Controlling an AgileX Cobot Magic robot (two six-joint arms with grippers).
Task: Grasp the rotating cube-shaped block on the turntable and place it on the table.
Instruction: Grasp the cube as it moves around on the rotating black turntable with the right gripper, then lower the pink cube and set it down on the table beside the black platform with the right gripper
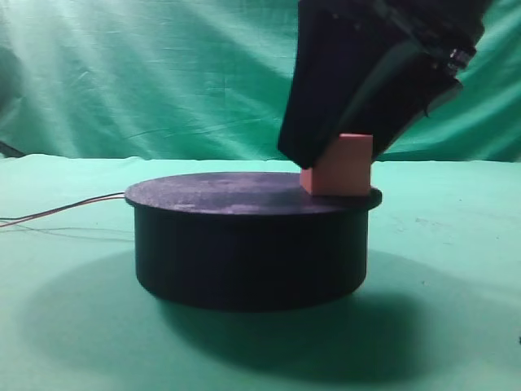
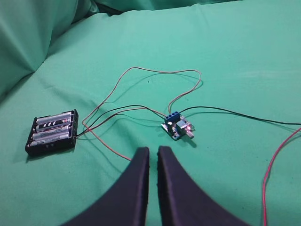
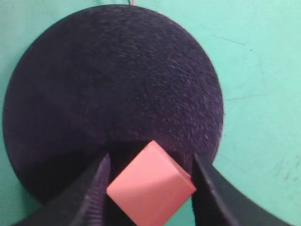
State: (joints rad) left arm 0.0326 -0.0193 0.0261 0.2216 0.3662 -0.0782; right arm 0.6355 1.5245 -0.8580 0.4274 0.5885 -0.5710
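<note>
Broadly, the green table (image 1: 456,269) fills every view. Centre frame, the exterior view shows the black turntable (image 1: 248,244) side-on, the cube-shaped block (image 1: 340,167) at its right rim. The right wrist view shows the right pincer (image 3: 150,181) spread around the block; contact unclear. Only the left wrist view shows the left pincer (image 2: 153,153) nearly pressed together, above the battery holder (image 2: 51,133) and circuit board (image 2: 178,127).

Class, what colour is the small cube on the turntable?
Pinkish-tan; the cube shows best in the right wrist view, against the black turntable.
</note>
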